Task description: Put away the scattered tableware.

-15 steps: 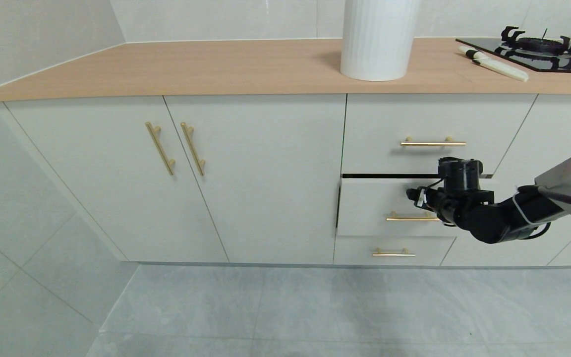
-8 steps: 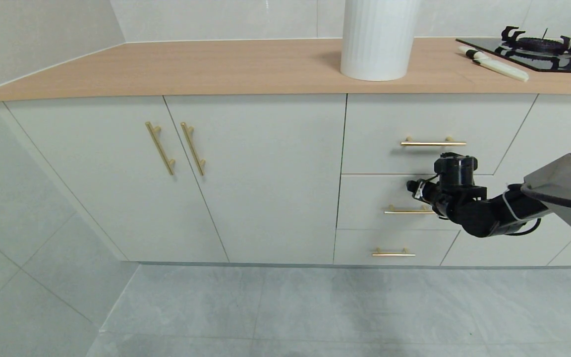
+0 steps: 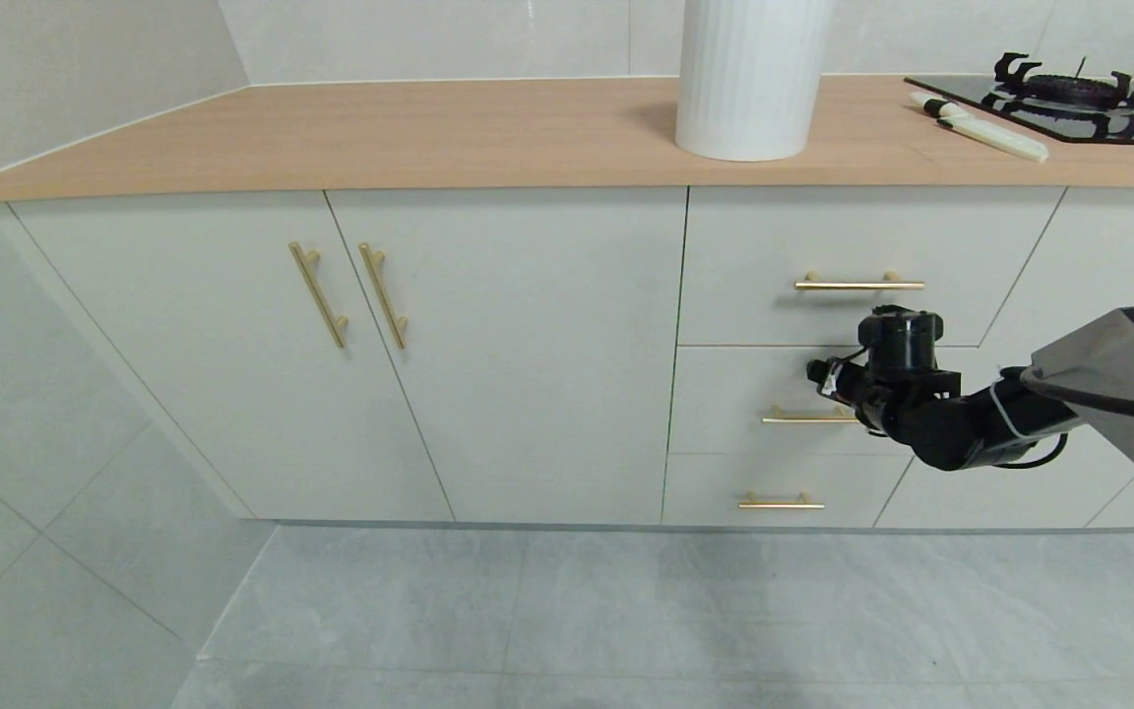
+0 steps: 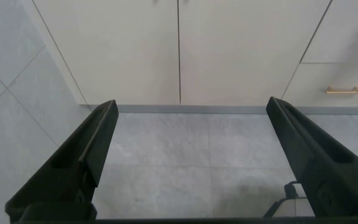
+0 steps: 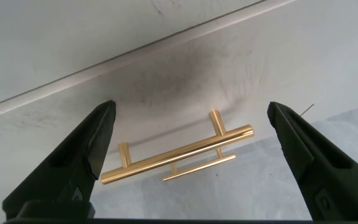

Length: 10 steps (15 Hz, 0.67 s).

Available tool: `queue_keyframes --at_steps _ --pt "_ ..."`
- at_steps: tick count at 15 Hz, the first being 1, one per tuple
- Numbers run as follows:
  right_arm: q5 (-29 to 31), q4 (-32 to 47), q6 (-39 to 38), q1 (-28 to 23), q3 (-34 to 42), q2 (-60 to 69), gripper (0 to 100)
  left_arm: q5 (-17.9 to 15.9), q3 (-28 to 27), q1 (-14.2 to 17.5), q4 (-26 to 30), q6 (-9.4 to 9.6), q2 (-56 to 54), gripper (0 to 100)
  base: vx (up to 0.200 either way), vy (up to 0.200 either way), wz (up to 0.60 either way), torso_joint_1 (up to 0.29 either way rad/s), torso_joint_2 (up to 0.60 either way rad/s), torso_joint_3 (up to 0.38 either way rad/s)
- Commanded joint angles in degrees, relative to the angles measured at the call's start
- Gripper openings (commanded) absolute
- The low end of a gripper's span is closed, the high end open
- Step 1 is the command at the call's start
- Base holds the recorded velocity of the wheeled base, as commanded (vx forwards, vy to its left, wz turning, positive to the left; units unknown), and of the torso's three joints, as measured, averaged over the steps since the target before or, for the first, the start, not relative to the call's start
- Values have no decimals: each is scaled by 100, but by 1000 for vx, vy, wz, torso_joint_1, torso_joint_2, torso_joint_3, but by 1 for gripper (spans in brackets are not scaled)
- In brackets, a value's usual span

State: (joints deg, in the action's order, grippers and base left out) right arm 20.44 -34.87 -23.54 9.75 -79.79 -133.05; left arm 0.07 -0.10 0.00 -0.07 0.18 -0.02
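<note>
Jaws of the right gripper [image 5: 190,109] stand spread wide and empty, facing the closed middle drawer [image 3: 724,399], its gold handle [image 5: 178,152] just ahead between them. The left gripper [image 4: 191,102] hangs parted over the floor [image 4: 166,162]. The white knife [image 3: 980,125] lies on the countertop [image 3: 380,128] beside the cooktop [image 3: 1069,103], well above both

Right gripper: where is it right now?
In the head view, the right gripper sits low right, at the closed middle drawer, fingers open, facing its gold handle.
</note>
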Motion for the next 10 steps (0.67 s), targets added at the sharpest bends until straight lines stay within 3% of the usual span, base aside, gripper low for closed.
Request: queue_keyframes --at_steps 1,7,10 --pt "12 -38 -107 -17 -134 -72 100 1 1 0 -1 -1 2 100 0 0 0 0 0 0" --pt "21 -29 -116 -26 -54 33 100 1 1 0 -1 -1 2 100 0 0 0 0 0 0" --pt "3 -20 16 -8 939 965 100 1 1 0 -1 -1 2 100 0 0 0 0 0 0"
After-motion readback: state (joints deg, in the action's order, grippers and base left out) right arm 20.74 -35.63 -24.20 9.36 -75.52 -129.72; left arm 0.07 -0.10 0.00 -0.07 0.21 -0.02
